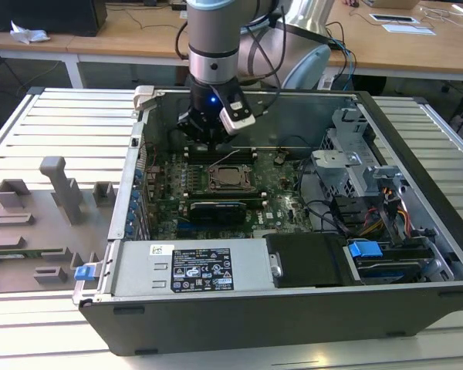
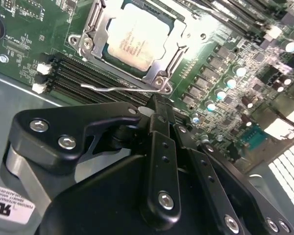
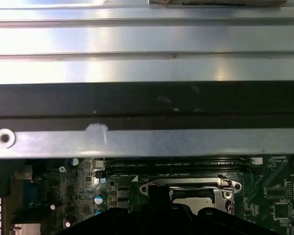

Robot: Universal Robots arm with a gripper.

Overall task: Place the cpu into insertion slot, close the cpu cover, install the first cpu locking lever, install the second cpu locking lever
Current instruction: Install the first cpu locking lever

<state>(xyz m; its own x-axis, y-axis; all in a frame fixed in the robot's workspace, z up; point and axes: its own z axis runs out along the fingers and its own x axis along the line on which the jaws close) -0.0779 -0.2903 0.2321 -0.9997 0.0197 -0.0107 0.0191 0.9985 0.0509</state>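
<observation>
The cpu (image 2: 134,41) lies flat in the insertion slot (image 1: 214,185), and the cpu cover (image 2: 176,49) is down around it as a silvery frame. One thin wire locking lever (image 2: 120,89) runs along the socket's far edge and stands slightly raised in the exterior view (image 1: 231,158). My gripper (image 2: 157,100) is shut, its black fingertips together just beside that lever. I cannot tell whether they touch it. In the exterior view the gripper (image 1: 214,135) hangs just behind the socket. The socket (image 3: 186,188) also appears in the first wrist view.
Everything sits inside an open computer case (image 1: 139,100) on a slatted metal table. Black memory slots (image 2: 78,73) lie next to the socket, a long black card (image 1: 216,208) in front of it. Drive cages and cables (image 1: 355,193) fill the exterior view's right. Grey fixtures (image 1: 62,189) stand on its left.
</observation>
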